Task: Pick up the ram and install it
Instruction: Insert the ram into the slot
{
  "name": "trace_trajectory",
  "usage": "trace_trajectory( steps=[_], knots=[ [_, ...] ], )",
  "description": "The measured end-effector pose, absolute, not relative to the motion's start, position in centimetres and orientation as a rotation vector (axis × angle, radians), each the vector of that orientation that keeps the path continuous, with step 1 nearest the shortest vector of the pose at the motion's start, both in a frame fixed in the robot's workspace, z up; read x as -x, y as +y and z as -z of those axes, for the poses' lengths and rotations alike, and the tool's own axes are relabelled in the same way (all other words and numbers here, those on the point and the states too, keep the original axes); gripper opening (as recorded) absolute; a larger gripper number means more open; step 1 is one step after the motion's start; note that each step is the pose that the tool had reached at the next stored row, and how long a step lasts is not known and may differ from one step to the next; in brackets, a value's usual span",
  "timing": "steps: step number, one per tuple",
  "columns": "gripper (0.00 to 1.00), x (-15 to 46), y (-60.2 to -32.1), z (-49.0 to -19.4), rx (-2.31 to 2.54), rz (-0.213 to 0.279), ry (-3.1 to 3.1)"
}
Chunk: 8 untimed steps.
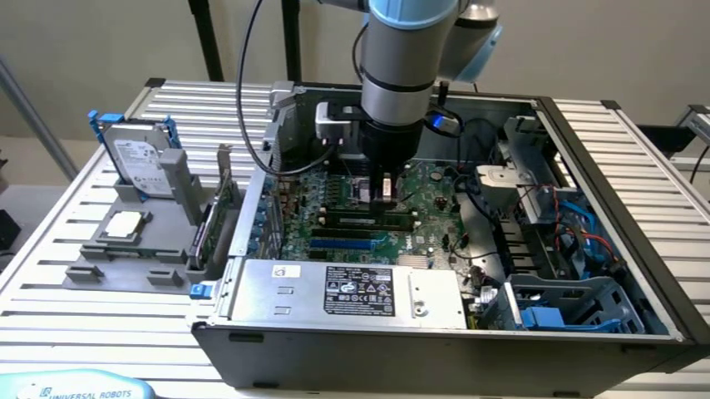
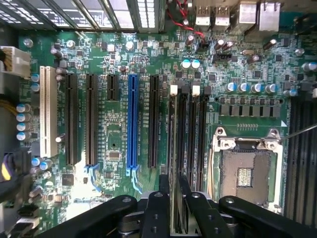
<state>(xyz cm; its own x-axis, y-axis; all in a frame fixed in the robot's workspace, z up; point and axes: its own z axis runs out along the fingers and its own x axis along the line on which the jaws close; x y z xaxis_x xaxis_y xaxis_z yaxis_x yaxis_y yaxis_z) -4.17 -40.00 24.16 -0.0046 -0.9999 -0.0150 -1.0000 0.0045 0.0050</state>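
The ram is a thin green stick standing on edge in one of the black memory slots, beside the empty CPU socket. Its far end reaches the white latch. In the exterior view the ram lies along the slots on the motherboard inside the open case. My gripper points straight down over it. In the wrist view my gripper straddles the near end of the stick, with the black fingers slightly parted on either side of it.
A blue expansion slot and several black ones run parallel to the memory slots. The power supply fills the case front and cables crowd the exterior view's right. Outside, a hard drive, a processor and an upright card stand in a grey holder.
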Motion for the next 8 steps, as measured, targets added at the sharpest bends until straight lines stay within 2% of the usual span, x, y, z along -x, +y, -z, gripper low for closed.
trace_trajectory(
  steps=[2, 4, 8],
  knots=[
    [0.22, 4.17, -40.00, -24.63, 2.211, -0.023, 2.221],
    [0.13, 4.17, -40.00, -24.70, 2.210, -0.025, 2.220],
    [0.11, 4.17, -40.00, -24.70, 2.210, -0.026, 2.220]
  ],
)
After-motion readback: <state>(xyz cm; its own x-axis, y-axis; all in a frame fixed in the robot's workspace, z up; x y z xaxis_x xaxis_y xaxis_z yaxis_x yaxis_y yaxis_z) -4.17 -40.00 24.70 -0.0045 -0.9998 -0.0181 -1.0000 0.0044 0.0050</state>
